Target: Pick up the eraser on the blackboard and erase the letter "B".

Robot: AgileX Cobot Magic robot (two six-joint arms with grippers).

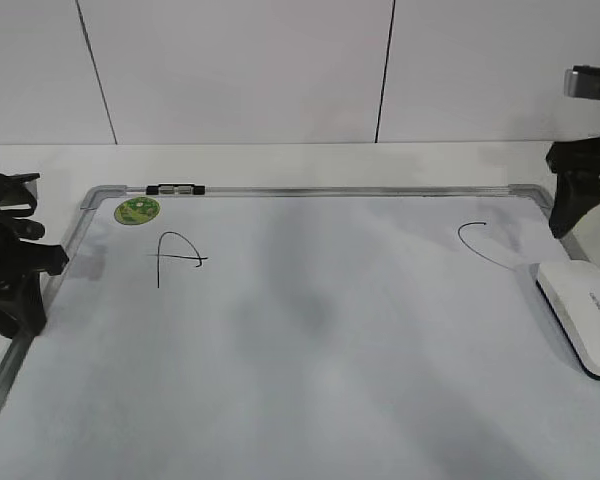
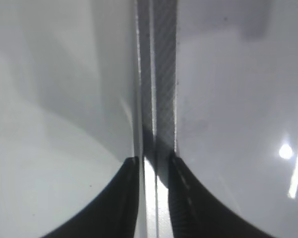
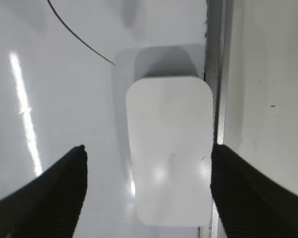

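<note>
The white eraser (image 1: pixel 585 310) lies flat on the blackboard (image 1: pixel 310 350) at its right edge, beside the frame. In the right wrist view the eraser (image 3: pixel 170 148) sits below and between the spread fingers of my right gripper (image 3: pixel 149 148), which is open and not touching it. In the exterior view my right gripper (image 1: pixel 570 225) hangs just above the eraser's far end. My left gripper (image 1: pixel 20 280) is at the board's left edge; its jaws (image 2: pixel 154 161) are closed on the board's metal frame rail (image 2: pixel 159 74). No letter "B" shows; the board's middle is blank.
A small "A" (image 1: pixel 177 258) is at the board's left and a curved "C" (image 1: pixel 480 243) at its right, near the eraser; the C's stroke (image 3: pixel 79 37) shows in the right wrist view. A round green sticker (image 1: pixel 137 210) and a black clip (image 1: pixel 173 189) are at the top left.
</note>
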